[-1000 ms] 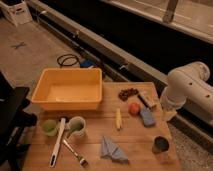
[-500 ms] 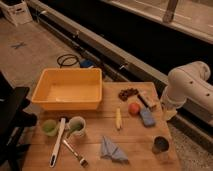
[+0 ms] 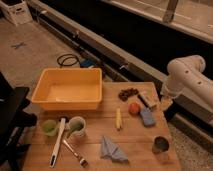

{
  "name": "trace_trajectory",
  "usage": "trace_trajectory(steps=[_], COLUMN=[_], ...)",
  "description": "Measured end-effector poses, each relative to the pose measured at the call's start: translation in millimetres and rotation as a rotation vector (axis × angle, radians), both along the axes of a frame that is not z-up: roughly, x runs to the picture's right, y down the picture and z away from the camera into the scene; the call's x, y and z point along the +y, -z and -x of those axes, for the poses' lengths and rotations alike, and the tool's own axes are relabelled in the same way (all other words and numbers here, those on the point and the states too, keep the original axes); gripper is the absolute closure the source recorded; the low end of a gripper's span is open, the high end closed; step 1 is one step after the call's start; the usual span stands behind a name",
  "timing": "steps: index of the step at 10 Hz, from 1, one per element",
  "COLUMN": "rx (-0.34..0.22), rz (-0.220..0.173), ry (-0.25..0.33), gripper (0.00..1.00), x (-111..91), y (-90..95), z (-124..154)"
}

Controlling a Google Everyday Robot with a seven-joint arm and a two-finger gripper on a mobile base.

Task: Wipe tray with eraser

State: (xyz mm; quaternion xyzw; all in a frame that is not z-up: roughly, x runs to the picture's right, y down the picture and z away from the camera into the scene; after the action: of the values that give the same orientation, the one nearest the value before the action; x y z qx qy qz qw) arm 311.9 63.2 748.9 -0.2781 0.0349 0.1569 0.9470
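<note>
We see a wooden table [image 3: 136, 141] whose right edge runs just under the gripper [image 3: 165, 103], which hangs at the end of the white arm [image 3: 182, 70] beside the table's far right corner. The yellow tray [image 3: 65, 104] fills the far left part of the table, its back rim close to the table's far edge and its left rim near the left edge; its floor is bare. Between the tray and the right-hand cluster we find a strip of open wood, broken only by a slim yellow piece [image 3: 118, 119] lying lengthwise. In front of the tray stand a green cup [image 3: 49, 127] and a pale mug [image 3: 77, 126], with a long white brush [image 3: 57, 142] between them and a smaller metal fork [image 3: 75, 152] below. A crumpled blue cloth [image 3: 112, 149] lies near the front edge, and a dark metal cup [image 3: 160, 145] stands at the front right corner. The eraser [image 3: 146, 100] lies flat on the table at the far right, well apart from the tray and just to the left of the gripper, not touching it as far as we can tell. Around it sit a dark cluster [image 3: 128, 93], an orange ball [image 3: 134, 108] and a blue pad [image 3: 147, 117]. The gripper's fingers stand spread apart and carry nothing.
</note>
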Motion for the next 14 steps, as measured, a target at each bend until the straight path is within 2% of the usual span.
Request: trace_trajectory(steps=[2, 5, 8, 12, 14], rx=[-0.013, -0.058, -0.091, -0.086, -0.064], rz=[-0.055, -0.102, -0.108, -0.111, -0.129], ry=[-0.057, -0.128, -0.149, -0.152, -0.187], gripper=[0.35, 0.35, 0.35, 0.35, 0.35], x=[-15.3, -37.9, -51.5, -51.5, -57.4], y=[-9.3, -26.3, -38.1, -38.3, -44.9], z=[5.3, 16.0, 22.8, 21.9, 15.3])
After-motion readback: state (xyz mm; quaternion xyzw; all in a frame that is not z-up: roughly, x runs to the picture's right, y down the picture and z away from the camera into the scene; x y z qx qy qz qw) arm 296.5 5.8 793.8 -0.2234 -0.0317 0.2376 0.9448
